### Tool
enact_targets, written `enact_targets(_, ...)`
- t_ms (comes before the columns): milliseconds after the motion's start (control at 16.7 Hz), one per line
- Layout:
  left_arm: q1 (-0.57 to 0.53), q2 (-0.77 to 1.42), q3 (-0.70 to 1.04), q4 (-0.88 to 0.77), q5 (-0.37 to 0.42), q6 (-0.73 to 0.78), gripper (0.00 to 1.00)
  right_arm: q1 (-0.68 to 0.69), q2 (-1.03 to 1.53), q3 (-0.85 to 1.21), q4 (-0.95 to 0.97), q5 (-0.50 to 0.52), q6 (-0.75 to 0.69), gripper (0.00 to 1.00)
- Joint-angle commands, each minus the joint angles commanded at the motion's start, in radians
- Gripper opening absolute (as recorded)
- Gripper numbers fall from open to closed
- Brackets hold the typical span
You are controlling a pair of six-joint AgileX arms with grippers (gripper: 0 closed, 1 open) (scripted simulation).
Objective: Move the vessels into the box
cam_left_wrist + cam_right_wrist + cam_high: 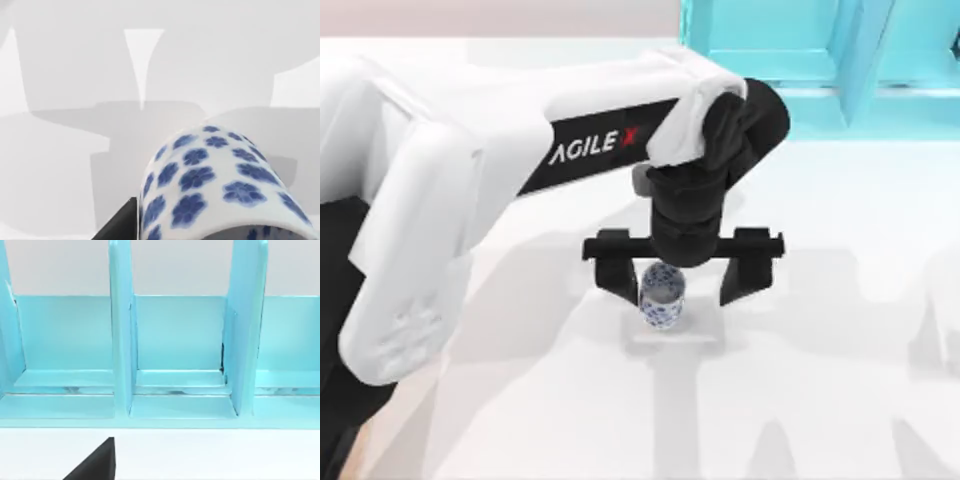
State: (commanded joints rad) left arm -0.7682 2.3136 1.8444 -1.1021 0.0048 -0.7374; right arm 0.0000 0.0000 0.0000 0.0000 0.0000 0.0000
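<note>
One of the vessels, a white vase with a blue flower pattern (662, 297), stands upright near the middle of the white table. My left gripper (680, 288) hangs straight over it, open, with its dark fingers (613, 272) on either side. The vase sits close against the left-hand finger, and a wide gap separates it from the other. In the left wrist view the vase (220, 185) looms very near, with one finger (119, 224) beside it. The box is in view.
The turquoise box stands at the table's back right; the right wrist view faces its open compartments (177, 340). A dark corner of my right gripper (95, 465) shows there. The white table (820, 380) lies bare around the vase.
</note>
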Motion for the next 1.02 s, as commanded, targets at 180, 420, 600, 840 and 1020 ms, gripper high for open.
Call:
enact_targets(180,0.0,0.0,0.0,0.0,0.0,0.0,0.47,0.0,0.0,0.0,0.0,0.0,0.0,1.0)
enact_targets(420,0.0,0.0,0.0,0.0,0.0,0.0,0.17,0.0,0.0,0.0,0.0,0.0,0.0,1.0)
enact_targets(600,0.0,0.0,0.0,0.0,0.0,0.0,0.0,0.0,0.0,0.0,0.0,0.0,0.0,1.0)
enact_targets(840,0.0,0.0,0.0,0.0,0.0,0.0,0.0,0.0,0.0,0.0,0.0,0.0,0.0,1.0)
enact_targets(1020,0.0,0.0,0.0,0.0,0.0,0.0,0.0,0.0,0.0,0.0,0.0,0.0,0.0,1.0)
